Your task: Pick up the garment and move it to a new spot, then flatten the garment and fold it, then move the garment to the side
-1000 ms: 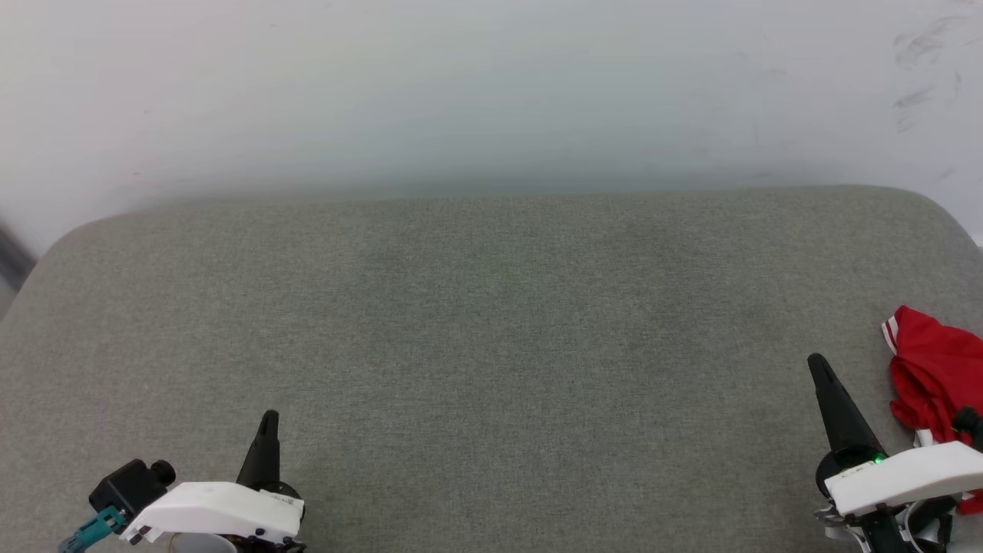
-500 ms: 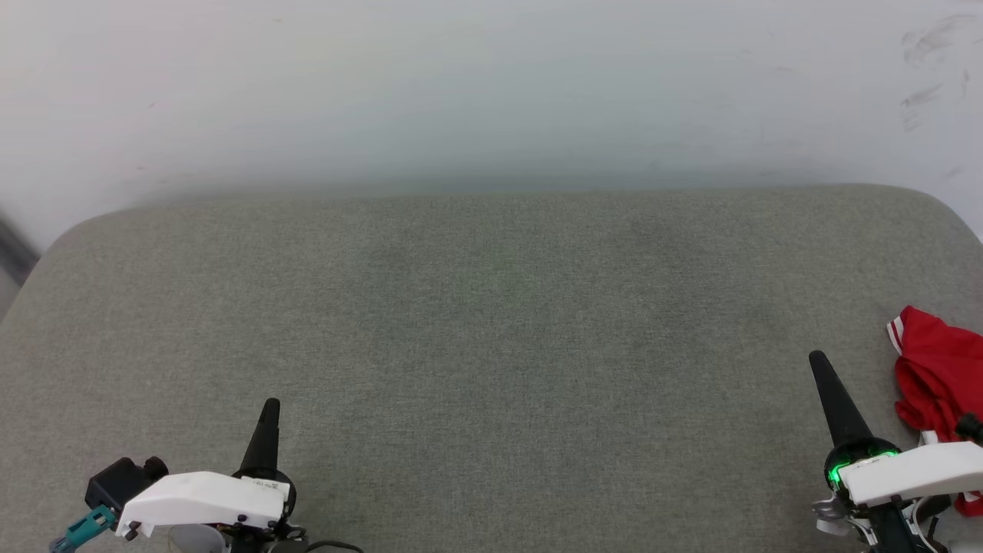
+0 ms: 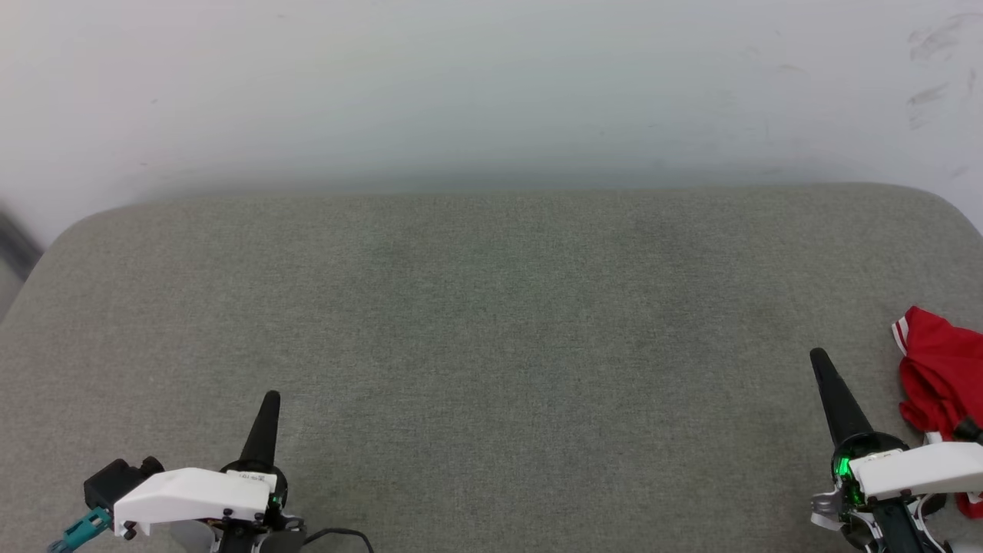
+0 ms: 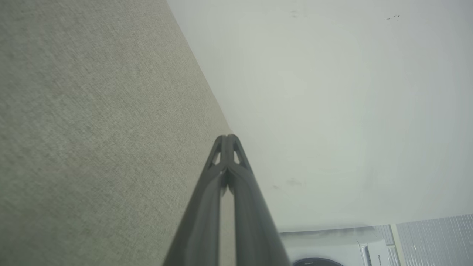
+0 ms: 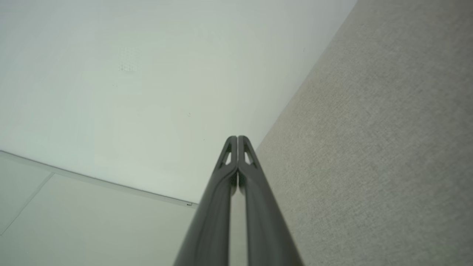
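**Both grippers closed and holding nothing, jersey bunched at the right edge**

From my station, the head view shows the garment [image 3: 941, 361] lying in a crumpled red heap at the far right of the padded surface [image 3: 491, 330]. A strip of red-and-white trim shows along its upper left edge. Its lower part is hidden behind the right arm's white wrist housing, and the frame's edge cuts off its right side.

The right gripper [image 3: 819, 355] points up the view just left of the heap and does not touch it. In its wrist view I see the two dark fingers pressed together at the tips with nothing between them. A green light [image 3: 843, 467] glows at its base.

The left gripper [image 3: 269, 398] sits low at the left, well apart from the jersey. Its fingers are likewise clenched tip to tip on nothing.

The surface is grey-green woven fabric with rounded far corners. Behind it stands a pale wall [image 3: 491, 92] with dark scuffs [image 3: 929, 46] at the upper right. The left wrist view catches a white appliance [image 4: 332, 247] low against that wall.
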Motion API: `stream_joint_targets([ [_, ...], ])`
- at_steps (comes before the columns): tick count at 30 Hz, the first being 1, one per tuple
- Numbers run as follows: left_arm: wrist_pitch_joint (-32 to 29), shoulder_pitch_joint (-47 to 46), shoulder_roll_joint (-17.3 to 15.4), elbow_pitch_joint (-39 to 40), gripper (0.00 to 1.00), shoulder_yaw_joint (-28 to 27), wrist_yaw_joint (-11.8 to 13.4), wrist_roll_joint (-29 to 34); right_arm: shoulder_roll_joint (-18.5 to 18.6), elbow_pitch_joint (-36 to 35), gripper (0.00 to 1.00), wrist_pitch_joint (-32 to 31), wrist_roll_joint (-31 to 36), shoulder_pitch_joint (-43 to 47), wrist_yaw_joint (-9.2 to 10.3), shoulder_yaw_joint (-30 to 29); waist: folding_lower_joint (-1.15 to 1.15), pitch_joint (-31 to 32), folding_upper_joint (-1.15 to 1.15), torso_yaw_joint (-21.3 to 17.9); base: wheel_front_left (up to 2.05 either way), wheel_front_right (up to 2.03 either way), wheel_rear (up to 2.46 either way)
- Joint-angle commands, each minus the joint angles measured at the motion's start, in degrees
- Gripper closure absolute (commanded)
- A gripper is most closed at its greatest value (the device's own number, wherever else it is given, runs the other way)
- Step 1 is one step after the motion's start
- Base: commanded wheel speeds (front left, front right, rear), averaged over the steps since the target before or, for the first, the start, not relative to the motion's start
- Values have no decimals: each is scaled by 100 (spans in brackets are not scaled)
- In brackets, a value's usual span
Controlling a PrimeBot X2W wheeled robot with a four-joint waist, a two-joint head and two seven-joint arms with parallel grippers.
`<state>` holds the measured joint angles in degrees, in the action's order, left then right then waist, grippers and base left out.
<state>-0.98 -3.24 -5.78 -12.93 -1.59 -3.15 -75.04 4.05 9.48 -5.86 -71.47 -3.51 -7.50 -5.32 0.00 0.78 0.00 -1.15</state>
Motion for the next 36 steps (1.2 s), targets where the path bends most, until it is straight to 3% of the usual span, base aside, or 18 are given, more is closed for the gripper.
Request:
stream_joint_targets([
  [1, -39, -138, 10, 21, 100, -48, -56, -115, -10, -1, 100, -10, -145, -128, 1, -23, 0, -3, 0, 4, 0, 0, 0],
  [36, -456, -295, 230, -92, 100, -409, -367, -1399, -106, 372, 100, -58, -1687, -263, 2, -106, 0, -72, 0, 87, 0, 0, 0],
])
